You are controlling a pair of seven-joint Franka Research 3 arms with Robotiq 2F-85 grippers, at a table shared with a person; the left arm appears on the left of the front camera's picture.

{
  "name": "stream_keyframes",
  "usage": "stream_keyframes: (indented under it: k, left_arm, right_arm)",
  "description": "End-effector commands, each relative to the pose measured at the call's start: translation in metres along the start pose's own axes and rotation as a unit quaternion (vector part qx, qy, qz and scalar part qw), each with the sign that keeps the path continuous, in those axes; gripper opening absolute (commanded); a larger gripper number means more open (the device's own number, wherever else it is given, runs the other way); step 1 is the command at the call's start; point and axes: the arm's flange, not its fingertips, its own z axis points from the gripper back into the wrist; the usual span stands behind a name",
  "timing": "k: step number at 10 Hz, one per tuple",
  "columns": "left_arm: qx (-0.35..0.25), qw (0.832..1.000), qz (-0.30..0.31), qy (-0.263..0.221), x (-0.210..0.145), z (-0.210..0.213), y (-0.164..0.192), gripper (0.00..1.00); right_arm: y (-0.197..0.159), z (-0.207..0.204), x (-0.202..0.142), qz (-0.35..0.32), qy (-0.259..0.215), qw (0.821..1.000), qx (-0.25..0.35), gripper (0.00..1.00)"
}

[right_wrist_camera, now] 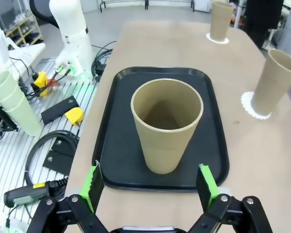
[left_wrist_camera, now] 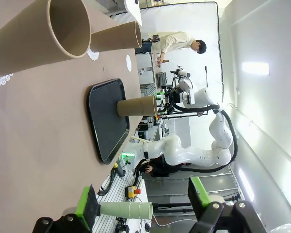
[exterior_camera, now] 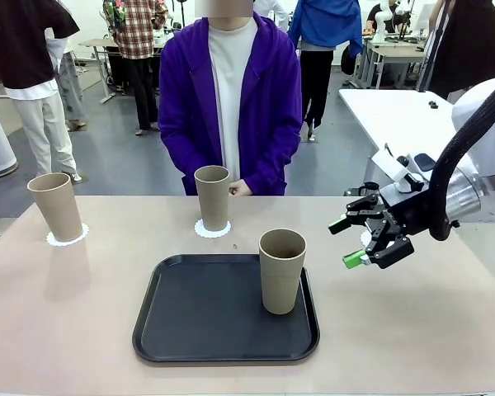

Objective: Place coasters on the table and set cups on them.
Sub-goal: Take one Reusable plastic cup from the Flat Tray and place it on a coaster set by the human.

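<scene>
Three tan cups stand upright. One cup (exterior_camera: 56, 206) rests on a lacy white coaster (exterior_camera: 67, 238) at the far left of the table (exterior_camera: 82, 322). A second cup (exterior_camera: 213, 198) stands on a coaster (exterior_camera: 212, 229) in front of the person. The third cup (exterior_camera: 281, 271) (right_wrist_camera: 167, 126) stands on the black tray (exterior_camera: 206, 313) near its right rim. My right gripper (exterior_camera: 346, 243) (right_wrist_camera: 149, 187) is open, a short way right of that cup and pointing at it. A bare coaster (left_wrist_camera: 128, 62) lies on the table beyond the tray. My left gripper (left_wrist_camera: 143, 204) is open and holds nothing.
The person in a purple jacket stands at the far edge, one hand (exterior_camera: 240, 190) just behind the middle cup. Pale green cups (right_wrist_camera: 12, 102) are stacked off the table's near side, by cables and boxes. A white table (exterior_camera: 388, 107) stands behind at the right.
</scene>
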Motion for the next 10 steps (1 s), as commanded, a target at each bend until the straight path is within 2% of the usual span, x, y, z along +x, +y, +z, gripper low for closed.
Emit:
stream_keyframes:
  k: [1, 2, 4, 10]
  left_arm:
    - [0.0, 1.0, -0.001, -0.004, 0.0, 0.001, -0.001, 1.0]
    - [0.0, 1.0, -0.001, -0.004, 0.0, 0.001, -0.001, 1.0]
    - [0.0, 1.0, -0.001, -0.004, 0.0, 0.001, -0.001, 1.0]
    - [0.0, 1.0, -0.001, -0.004, 0.0, 0.001, -0.001, 1.0]
  right_arm:
    - [-0.001, -0.002, -0.004, -0.005, -0.002, 1.0, 0.002, 1.0]
    - [-0.009, -0.004, -0.006, 0.016, -0.067, 0.997, -0.024, 1.0]
    - [-0.022, -0.018, -0.027, 0.016, -0.121, 0.992, -0.019, 1.0]
    - [-0.031, -0.04, -0.066, -0.04, -0.128, 0.991, 0.007, 1.0]
